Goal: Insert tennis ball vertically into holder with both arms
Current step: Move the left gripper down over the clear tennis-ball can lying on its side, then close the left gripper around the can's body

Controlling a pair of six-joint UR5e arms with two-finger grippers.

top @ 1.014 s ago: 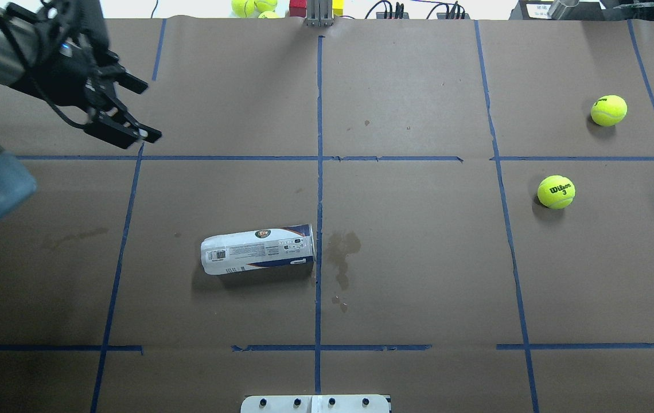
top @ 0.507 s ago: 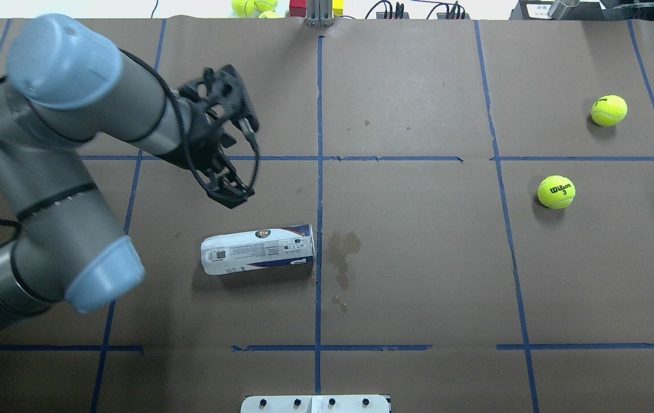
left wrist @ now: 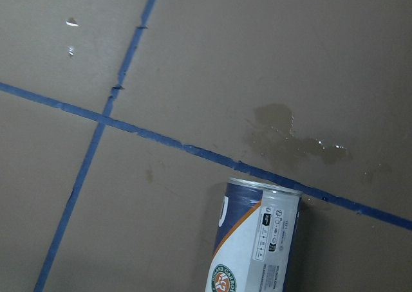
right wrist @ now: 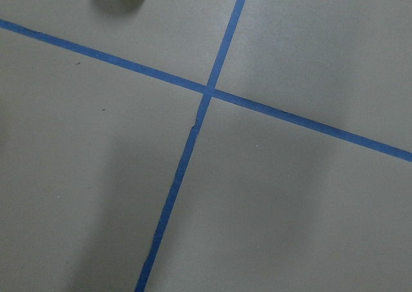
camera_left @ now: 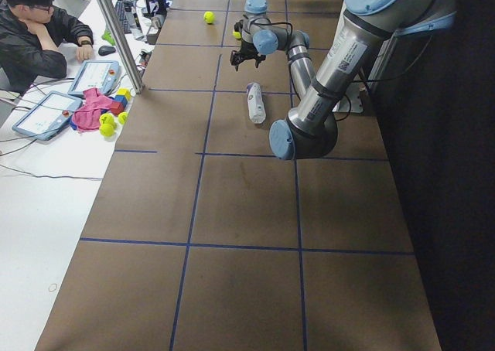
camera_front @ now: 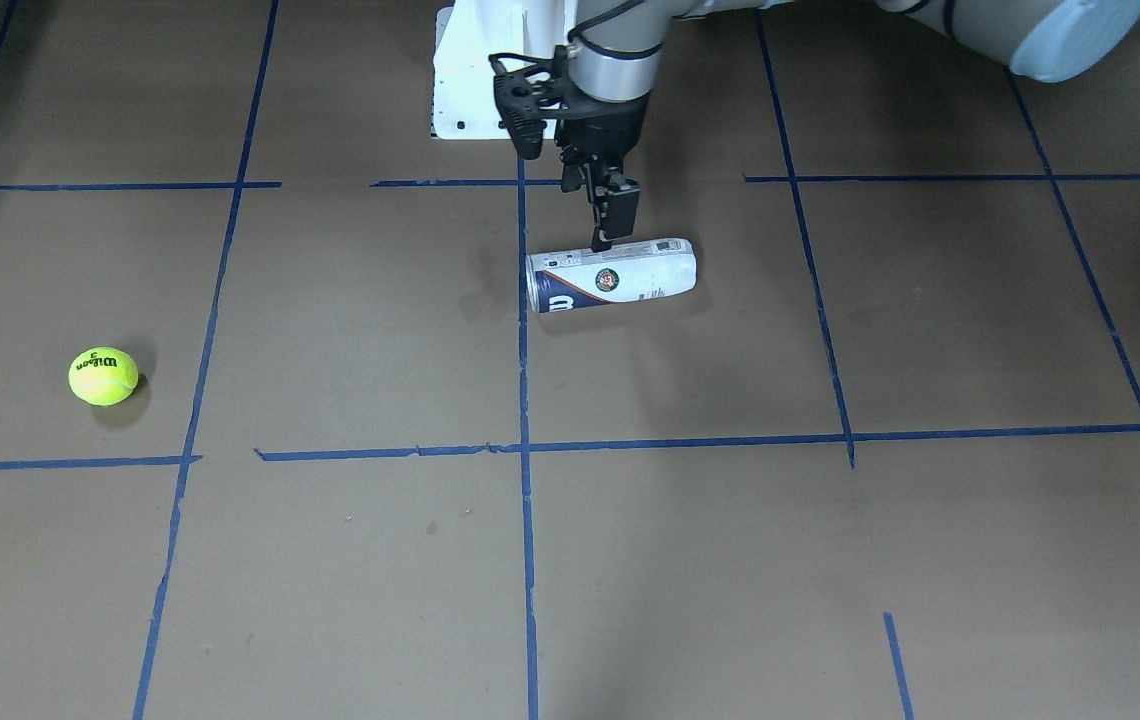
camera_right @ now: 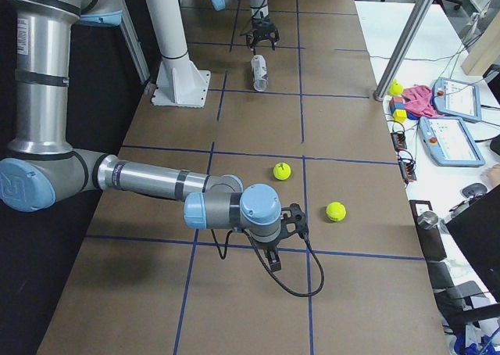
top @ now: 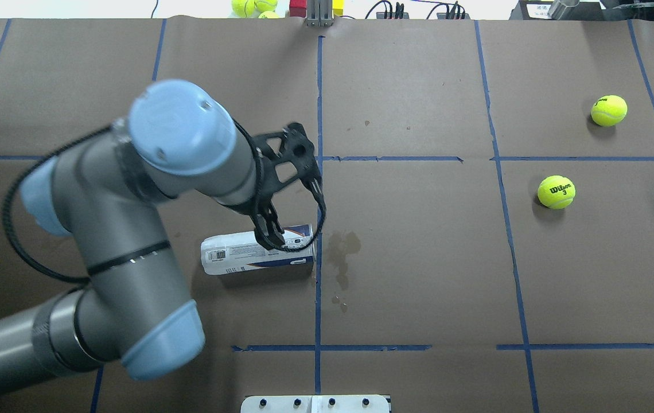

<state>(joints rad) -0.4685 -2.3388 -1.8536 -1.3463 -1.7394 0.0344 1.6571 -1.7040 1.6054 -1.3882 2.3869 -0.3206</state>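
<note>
Brown paper gridded with blue tape covers the table [top: 419,258]. Nearest the robot sits a white bolted pedestal [top: 315,403]. Next out, the holder [top: 229,255] lies on its side, one end at the centre tape line. The left gripper [camera_front: 606,238] hangs over the holder near that end, jaws apparently spread with nothing between them; whether it touches the holder is unclear. Farther out and well apart to the right sit two tennis balls, one [top: 556,191] nearer, one [top: 608,110] farther. Spare balls [top: 244,6] lie past the far edge. Judgement: task barely begun. The holder is not upright and no ball is held; left are standing it up, fetching a ball and dropping it in. The right gripper [camera_right: 273,263] shows only in the right-end view, over bare paper, and I cannot tell whether it is open or closed. Whether the holder's silver-rimmed end is the mouth, or capped, is unreadable.
</note>
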